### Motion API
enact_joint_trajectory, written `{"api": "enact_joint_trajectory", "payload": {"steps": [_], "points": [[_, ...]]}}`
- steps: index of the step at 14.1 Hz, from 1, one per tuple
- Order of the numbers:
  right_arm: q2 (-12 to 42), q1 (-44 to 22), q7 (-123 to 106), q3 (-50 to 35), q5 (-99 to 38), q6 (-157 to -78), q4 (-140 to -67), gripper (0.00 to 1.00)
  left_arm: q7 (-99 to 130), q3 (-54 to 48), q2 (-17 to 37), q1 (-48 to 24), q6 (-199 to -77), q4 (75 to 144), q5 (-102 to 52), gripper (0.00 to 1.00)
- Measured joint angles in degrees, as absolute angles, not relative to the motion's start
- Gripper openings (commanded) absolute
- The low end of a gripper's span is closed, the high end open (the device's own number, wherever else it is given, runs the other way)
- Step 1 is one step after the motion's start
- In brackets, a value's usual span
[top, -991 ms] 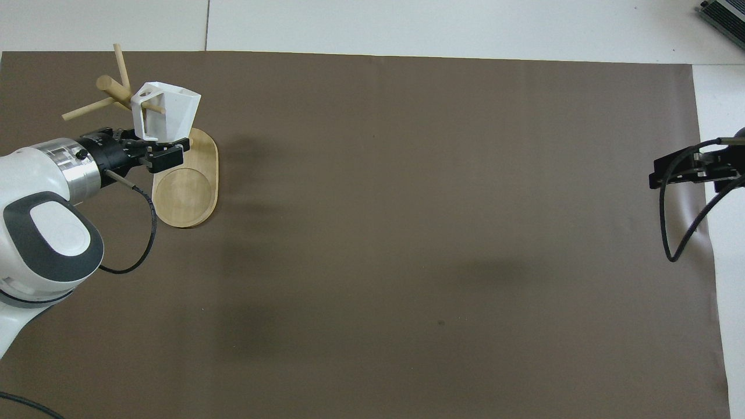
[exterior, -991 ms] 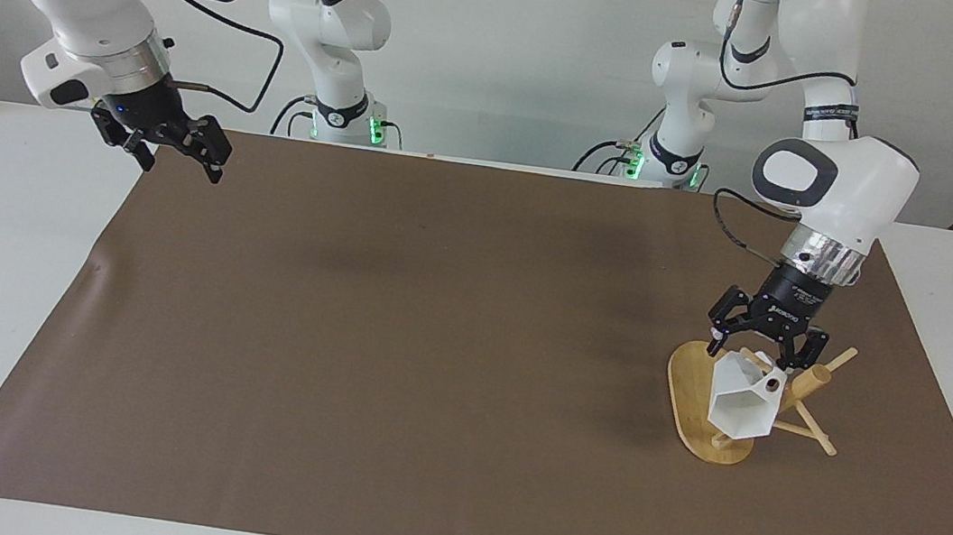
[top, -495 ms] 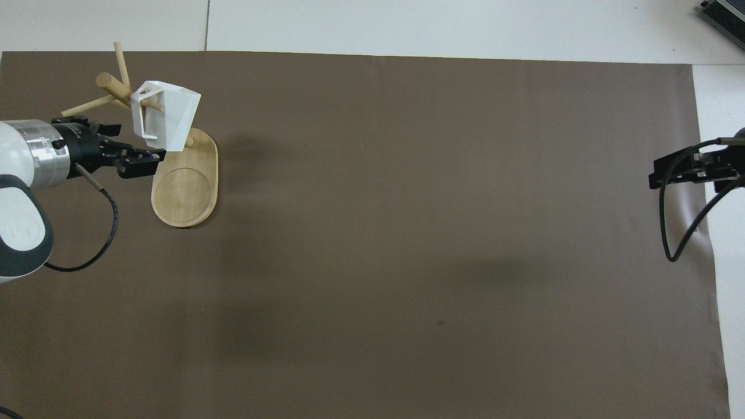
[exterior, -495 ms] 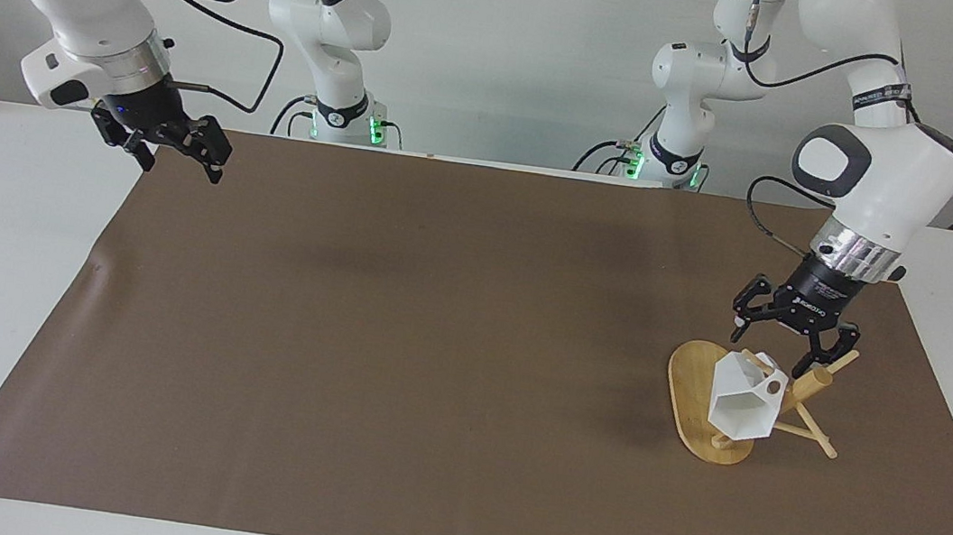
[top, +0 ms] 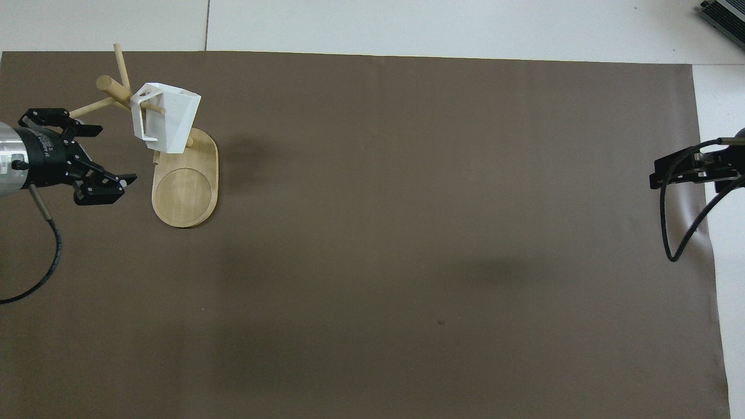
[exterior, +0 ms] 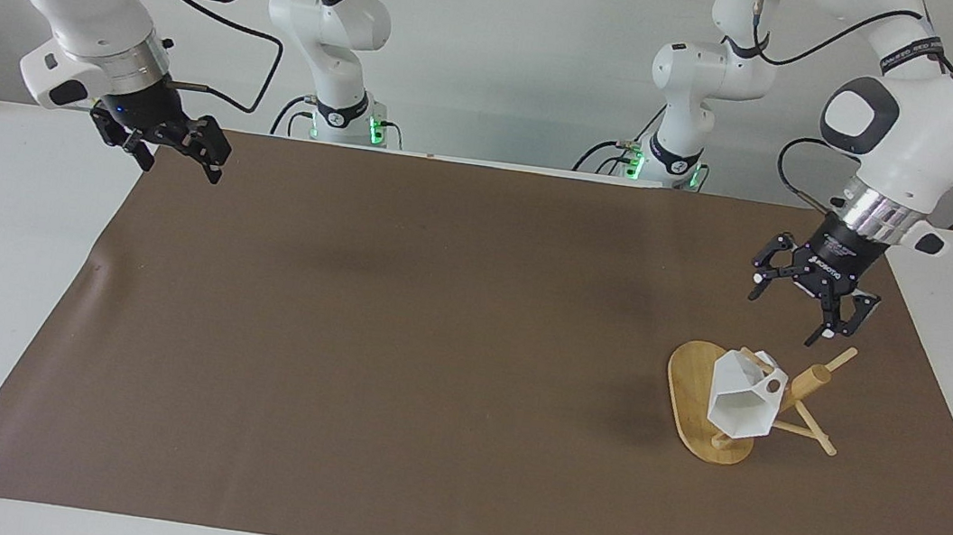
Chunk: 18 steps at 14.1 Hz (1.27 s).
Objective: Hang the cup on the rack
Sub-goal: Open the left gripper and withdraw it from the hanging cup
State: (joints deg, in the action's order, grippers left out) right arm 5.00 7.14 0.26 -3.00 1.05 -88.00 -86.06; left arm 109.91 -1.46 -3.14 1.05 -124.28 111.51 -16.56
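cup (exterior: 740, 400) hangs on rack (exterior: 702, 395) peg, below left gripper (exterior: 809, 299) | left gripper spread, holding nothing, up over mat (exterior: 395, 339) | right gripper (exterior: 173, 144) waits, spread, empty, well apart

i see an evenly, brightly lit scene, the light soft and coming from above. shadows on the brown mat (exterior: 427, 371) are faint, wide smudges with no hard edges; a darker patch lies beside the rack (exterior: 710, 405) toward the right arm's end. a shiny streak on the mat near the right gripper, mild sheen on the white arm shells. both views are sharp edge to edge, lines straight.
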Motion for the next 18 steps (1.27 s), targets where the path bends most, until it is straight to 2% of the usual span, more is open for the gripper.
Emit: {"api": "enact_joint_trajectory", "payload": {"steps": [7, 18], "points": [[5.0, 7.1, 0.3, -2.9, 1.0, -88.0, -86.1, 1.0, 82.5, -1.2, -3.7, 3.5, -111.2, 103.7, -11.2, 1.0], [5.0, 5.5, 0.3, -0.2, 1.0, -88.0, -86.1, 1.0, 40.9, -1.8, -3.8, 3.2, -98.8, 92.7, -2.5, 1.0]]}}
